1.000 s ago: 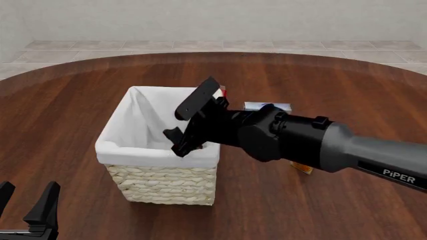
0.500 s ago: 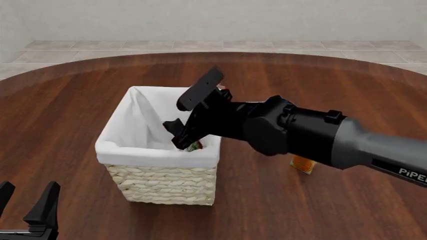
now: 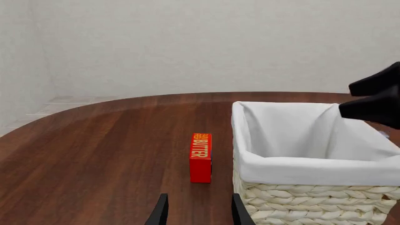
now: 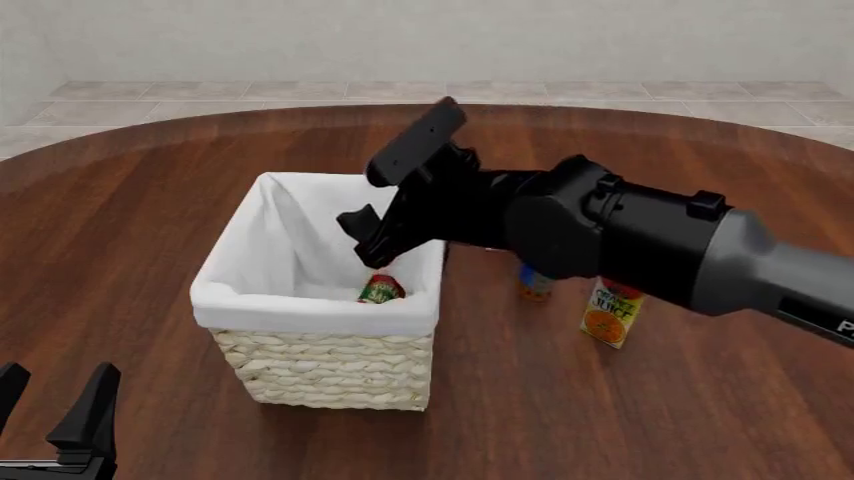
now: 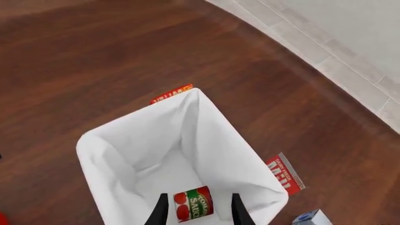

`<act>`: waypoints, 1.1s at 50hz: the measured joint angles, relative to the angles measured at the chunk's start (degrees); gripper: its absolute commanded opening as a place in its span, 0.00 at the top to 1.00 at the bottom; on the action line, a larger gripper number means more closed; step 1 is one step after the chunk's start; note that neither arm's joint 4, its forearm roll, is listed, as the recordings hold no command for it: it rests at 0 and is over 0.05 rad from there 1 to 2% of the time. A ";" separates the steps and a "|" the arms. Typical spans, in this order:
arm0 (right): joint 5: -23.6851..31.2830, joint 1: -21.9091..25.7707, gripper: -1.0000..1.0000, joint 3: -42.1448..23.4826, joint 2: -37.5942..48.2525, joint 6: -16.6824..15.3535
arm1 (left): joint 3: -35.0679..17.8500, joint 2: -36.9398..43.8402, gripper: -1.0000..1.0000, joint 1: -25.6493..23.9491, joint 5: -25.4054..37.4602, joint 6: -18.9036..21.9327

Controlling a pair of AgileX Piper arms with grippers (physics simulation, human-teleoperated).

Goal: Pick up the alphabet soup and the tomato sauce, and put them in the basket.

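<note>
Now the tomato sauce [image 4: 382, 289] is lying on its side on the white lining at the bottom of the basket [image 4: 324, 368], close to the wall nearest the camera. Above it, the right end effector [image 4: 400, 205] is hanging over the basket's right rim with its fingers spread apart and nothing between them; its own wrist view is looking straight down past the fingertips at the red-and-green can [image 5: 193, 203].

Meanwhile the alphabet soup [image 4: 537, 283] is standing upright on the tabletop [image 4: 147, 200] to the right of the basket, partly hidden behind the right arm, with only its blue body and orange band showing. Just beside it, further right, an orange juice carton [image 4: 611, 313] is standing.

Down at the lower left corner of the front view, the left end effector [image 4: 51, 408] is sitting low with its fingers apart and empty. Its wrist view is showing a red butter box [image 3: 201, 157] lying on its long side on the tabletop just beside the basket's woven wall.
</note>
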 measured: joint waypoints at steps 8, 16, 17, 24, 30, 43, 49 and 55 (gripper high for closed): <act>1.71 -1.24 0.00 -1.53 -0.14 -0.82 | 0.00 0.00 0.00 0.00 0.00 0.00; 3.24 -2.45 0.00 -2.96 -0.28 -1.55 | 0.00 0.00 0.00 0.00 0.00 0.00; 3.41 -2.60 0.00 -3.12 -0.30 -1.65 | 0.00 0.00 0.00 0.00 0.00 0.00; 5.01 -3.66 0.00 -4.48 -0.04 -2.10 | 0.00 0.00 0.00 0.00 0.00 0.00; 6.04 -4.61 0.00 -5.40 0.11 -2.44 | 0.00 0.00 0.00 0.00 0.00 0.00; 7.52 -6.64 0.00 -6.78 0.44 -3.25 | 0.00 0.00 0.00 0.00 0.00 0.00; 8.08 -7.71 0.00 -7.36 0.58 -3.64 | 0.00 0.00 0.00 0.00 0.00 0.00; 8.35 -8.83 0.00 -7.57 0.65 -4.04 | 0.00 0.00 0.00 0.00 0.00 0.00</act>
